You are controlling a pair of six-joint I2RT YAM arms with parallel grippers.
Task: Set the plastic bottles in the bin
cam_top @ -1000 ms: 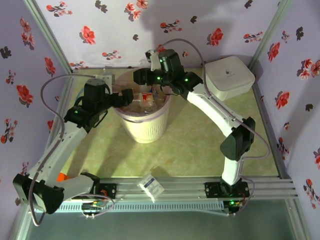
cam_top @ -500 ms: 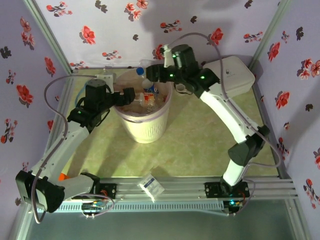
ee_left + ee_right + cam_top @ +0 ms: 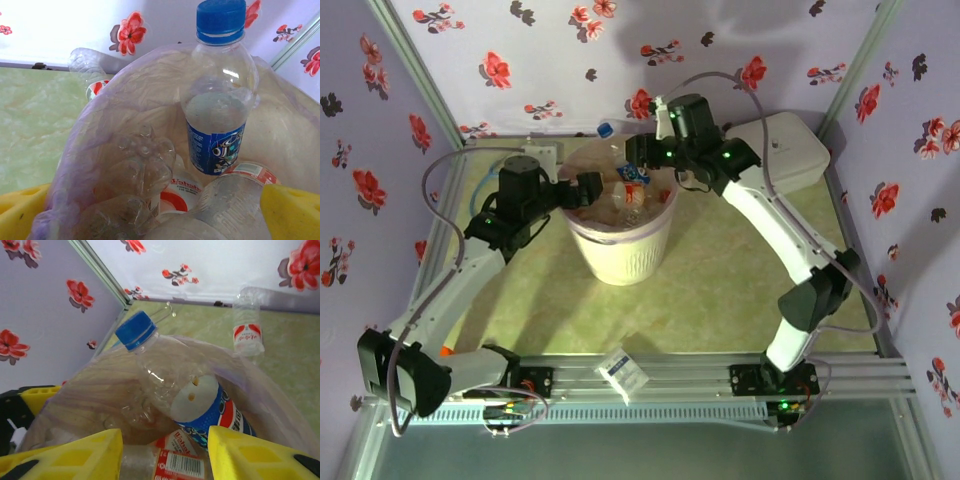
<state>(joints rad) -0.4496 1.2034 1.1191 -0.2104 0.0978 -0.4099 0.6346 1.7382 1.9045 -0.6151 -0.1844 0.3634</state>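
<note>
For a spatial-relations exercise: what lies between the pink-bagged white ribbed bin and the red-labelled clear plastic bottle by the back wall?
Only bare green tabletop separates bottle from bin; right wrist view.

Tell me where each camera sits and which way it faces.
Top external: fixed above and behind the arms, looking down on the table; both arms show, left gripper and right gripper at the mouth of the bin.
Left wrist: on the left arm, looking into the bin at a blue-capped bottle; its yellow fingers at the bottom corners.
Right wrist: on the right arm, looking into the bin toward the far left corner; yellow fingers below.
Shared: both wrist views show the blue-capped bottle and a red-labelled bottle on the table beyond.
</note>
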